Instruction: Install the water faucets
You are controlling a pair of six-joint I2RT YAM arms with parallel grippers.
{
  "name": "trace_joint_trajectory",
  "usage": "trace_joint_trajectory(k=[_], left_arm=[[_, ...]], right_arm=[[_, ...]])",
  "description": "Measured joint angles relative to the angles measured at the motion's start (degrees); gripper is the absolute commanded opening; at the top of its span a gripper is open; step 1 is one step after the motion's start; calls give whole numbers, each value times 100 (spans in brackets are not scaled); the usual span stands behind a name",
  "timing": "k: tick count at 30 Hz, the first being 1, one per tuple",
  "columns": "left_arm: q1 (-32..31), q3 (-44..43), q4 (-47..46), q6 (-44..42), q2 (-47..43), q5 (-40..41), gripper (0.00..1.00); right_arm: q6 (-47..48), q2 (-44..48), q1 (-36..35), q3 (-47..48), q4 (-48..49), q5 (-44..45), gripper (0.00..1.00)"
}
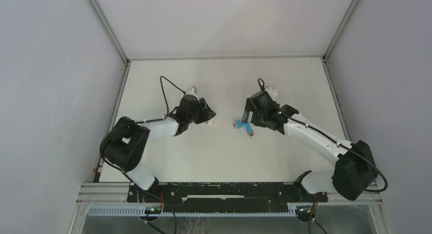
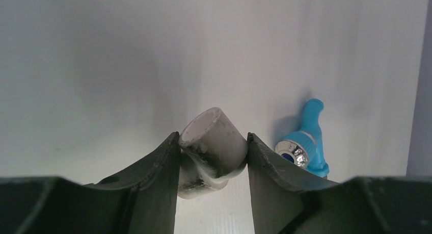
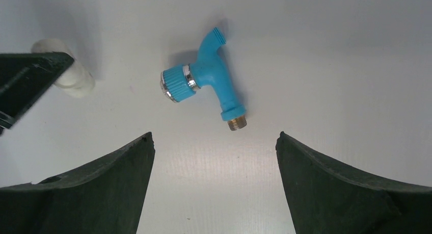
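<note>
The bright-blue faucet (image 1: 243,126) lies flat on the white table between the two arms, with a chrome ring at its knob and a brass threaded end. In the right wrist view the faucet (image 3: 209,80) lies just ahead of my right gripper (image 3: 214,139), which is open and empty. My left gripper (image 2: 213,143) is shut on a short white fitting (image 2: 216,139), held tilted just above the table. The faucet (image 2: 306,139) lies just right of it. In the top view the left gripper (image 1: 210,118) and right gripper (image 1: 247,115) face each other across the faucet.
The white fitting (image 3: 76,82) and a left finger (image 3: 30,78) show at the left of the right wrist view. Grey walls enclose the table on three sides. A black rail (image 1: 224,190) runs along the near edge.
</note>
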State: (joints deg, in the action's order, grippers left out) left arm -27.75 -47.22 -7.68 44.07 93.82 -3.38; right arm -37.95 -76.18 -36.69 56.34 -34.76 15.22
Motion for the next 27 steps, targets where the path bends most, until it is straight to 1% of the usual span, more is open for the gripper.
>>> trace_joint_trajectory(k=[4, 6, 8, 11, 13, 17, 21, 23, 26, 27], left_arm=[[-452, 791, -1502, -57, 2, 308, 38], [-634, 1246, -2391, -186, 2, 531, 41], [-798, 1794, -3477, -348, 55, 758, 42], [-911, 2382, -4994, -490, 415, 839, 42], [-916, 2570, -5801, -575, 713, 835, 42], [-951, 2643, -6446, -817, 990, 815, 58], [-1021, 2728, -6813, -960, 1003, 828, 75], [-1036, 2800, -6918, -1019, 992, 898, 80], [-1038, 3005, -6983, -1106, 876, 1034, 90], [-1038, 3154, -6994, -1174, 671, 1180, 95]], right_arm=[[9, 59, 0, -59, -7, 42, 95], [11, 129, 0, -94, -31, 46, 95], [13, 221, 0, -94, -66, 57, 95], [17, 378, 0, -120, -79, 74, 95], [17, 507, 0, -170, -103, 79, 95], [20, 636, 0, -210, -153, 90, 95], [20, 643, 0, -221, -153, 87, 95], [20, 643, 0, -223, -146, 81, 95], [17, 643, 0, -223, -146, 79, 95], [17, 643, -2, -223, -142, 79, 95]])
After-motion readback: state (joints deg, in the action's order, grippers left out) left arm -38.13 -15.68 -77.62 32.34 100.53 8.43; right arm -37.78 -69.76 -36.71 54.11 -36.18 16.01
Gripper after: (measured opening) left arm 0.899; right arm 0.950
